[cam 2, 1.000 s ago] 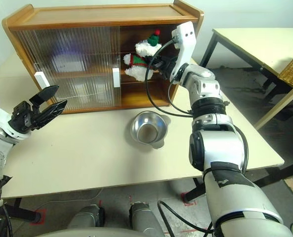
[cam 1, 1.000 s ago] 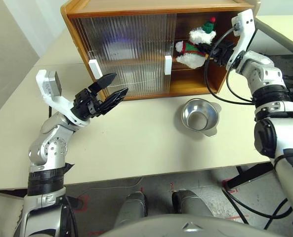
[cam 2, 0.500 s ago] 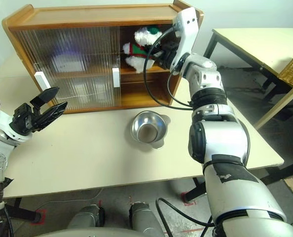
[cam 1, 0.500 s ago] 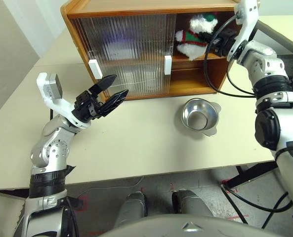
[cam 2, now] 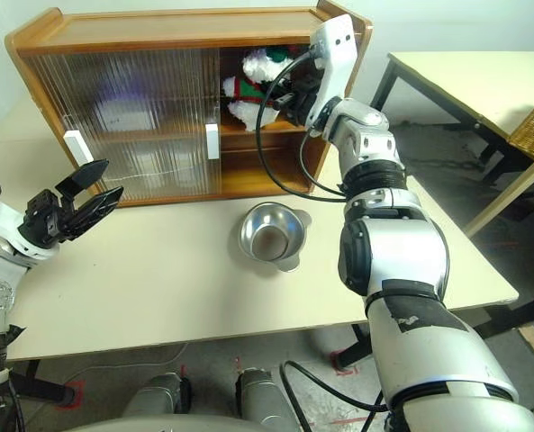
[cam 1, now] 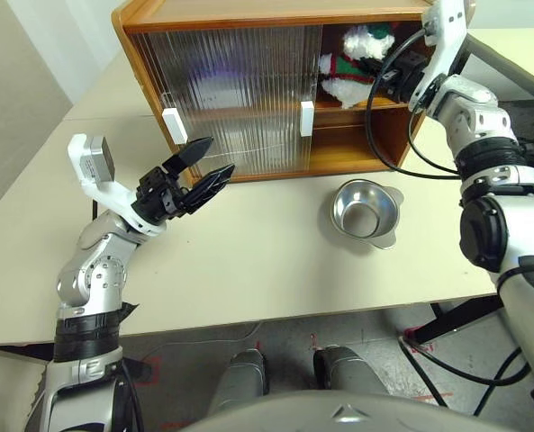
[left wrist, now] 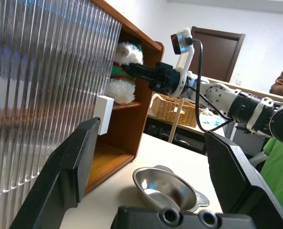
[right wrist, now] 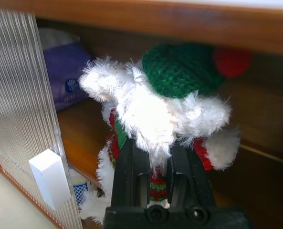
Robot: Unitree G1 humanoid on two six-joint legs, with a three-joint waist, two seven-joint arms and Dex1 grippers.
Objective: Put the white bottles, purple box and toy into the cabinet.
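Toy (right wrist: 170, 109), a fluffy white knitted figure with red and green bands, sits pinched in the right gripper (right wrist: 156, 167) just above the upper shelf of the brown wooden cabinet (cam 1: 276, 13). Released tilted, it could topple off the shelf edge. Behind the ribbed door lie the lavender tissue pack (right wrist: 67, 71) and, lower, a white jar (right wrist: 79, 188). The left gripper (cam 1: 199, 171) hangs wide open, empty, over the table (cam 1: 248, 261).
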